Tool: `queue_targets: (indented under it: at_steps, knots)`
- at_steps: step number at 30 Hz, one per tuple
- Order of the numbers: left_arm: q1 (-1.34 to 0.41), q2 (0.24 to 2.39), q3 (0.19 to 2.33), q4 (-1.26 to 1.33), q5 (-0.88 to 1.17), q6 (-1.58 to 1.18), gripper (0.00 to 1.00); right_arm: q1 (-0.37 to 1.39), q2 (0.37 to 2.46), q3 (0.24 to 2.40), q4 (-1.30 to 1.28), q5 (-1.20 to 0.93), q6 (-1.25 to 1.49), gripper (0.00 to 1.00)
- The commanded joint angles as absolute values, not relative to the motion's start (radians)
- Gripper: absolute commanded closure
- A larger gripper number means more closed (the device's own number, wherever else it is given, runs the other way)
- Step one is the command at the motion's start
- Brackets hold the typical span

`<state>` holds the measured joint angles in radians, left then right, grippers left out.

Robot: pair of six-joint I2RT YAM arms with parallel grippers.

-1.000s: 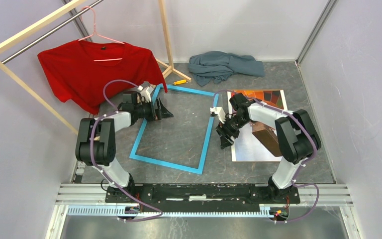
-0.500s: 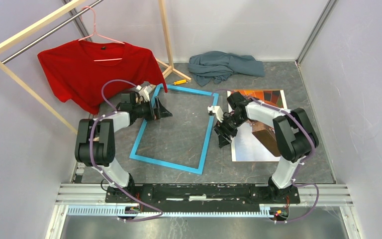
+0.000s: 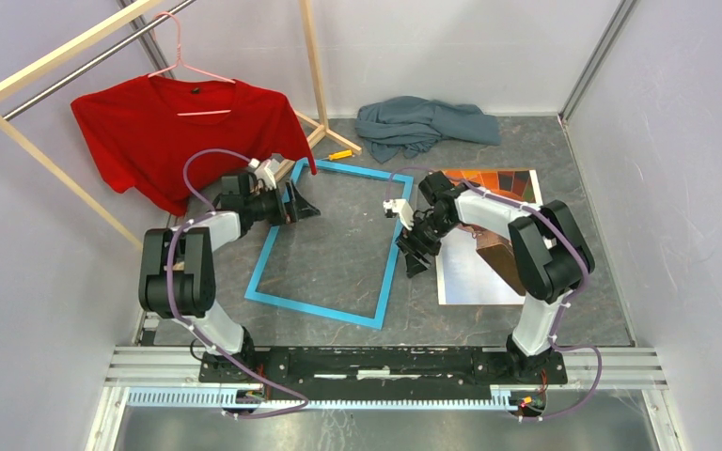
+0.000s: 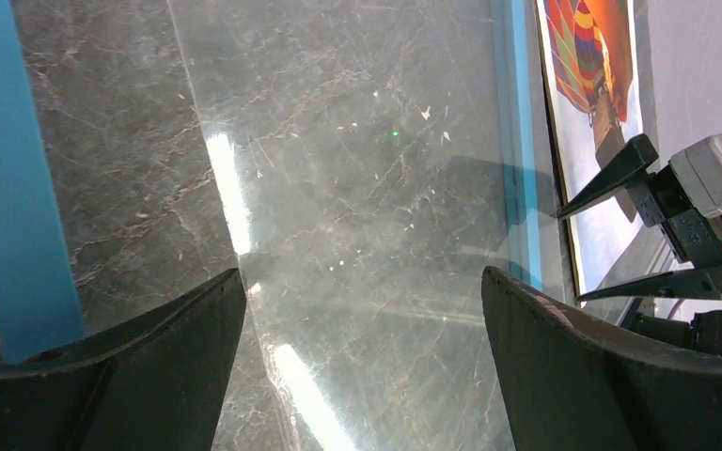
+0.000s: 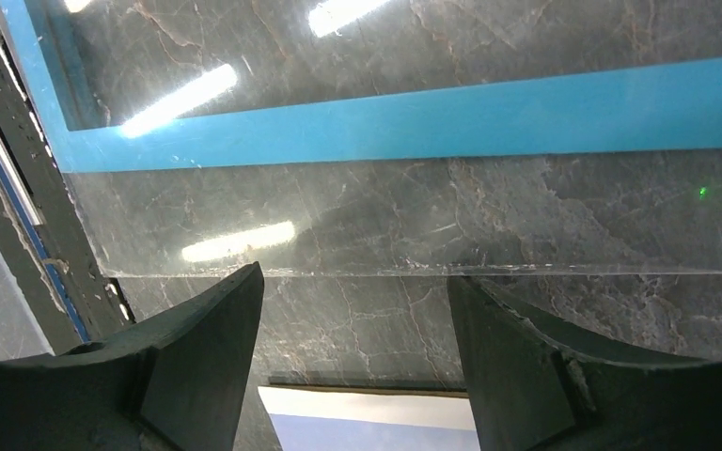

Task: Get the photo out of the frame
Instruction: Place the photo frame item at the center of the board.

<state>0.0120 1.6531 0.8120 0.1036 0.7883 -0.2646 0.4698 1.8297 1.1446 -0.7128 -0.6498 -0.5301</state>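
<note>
Two pincers stand open over the grey tabletop, neither holding anything. The left pincer hangs at the far left side of the frame, jaws spread wide. The right pincer is at the frame's right side, jaws apart, with bare stone showing between them.

The frame lies flat in the middle, a thin light-blue outline with the tabletop visible through it. The photo is out of the frame, flat on the tabletop just to its right. The right arm crosses the print and hides its middle, so only the dark orange far end, a brown patch and the pale sky at the near end show.

A clear sheet reaches past the frame's right side toward the photo. It shows only in the wrist views, as glare and a faint edge, and whether it lies over or under the frame is unclear.

At the far left a red shirt hangs on a wooden rack, which is cut off at the top. A grey-blue cloth lies crumpled at the far wall.
</note>
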Motion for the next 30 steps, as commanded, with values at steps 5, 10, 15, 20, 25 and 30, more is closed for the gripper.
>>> queue_targets:
  at_steps: [5,10,15,20,25,30]
  knots:
    - [0.061,1.606,0.805,0.127,0.802,-0.307,0.00,0.495,1.853,1.231,-0.679,-0.672,-0.520,0.21]
    - [0.075,1.601,0.804,0.127,0.798,-0.305,0.00,0.513,1.871,1.257,-0.689,-0.675,-0.519,0.21]
    - [0.085,1.594,0.804,0.127,0.787,-0.308,0.00,0.534,1.885,1.275,-0.689,-0.669,-0.517,0.21]
    - [0.098,1.594,0.803,0.126,0.767,-0.308,0.00,0.547,1.901,1.302,-0.691,-0.665,-0.509,0.21]
    - [0.112,1.596,0.802,0.124,0.752,-0.307,0.00,0.552,1.903,1.321,-0.694,-0.658,-0.505,0.21]
    - [0.121,1.594,0.801,0.124,0.744,-0.308,0.00,0.554,1.893,1.320,-0.692,-0.624,-0.503,0.21]
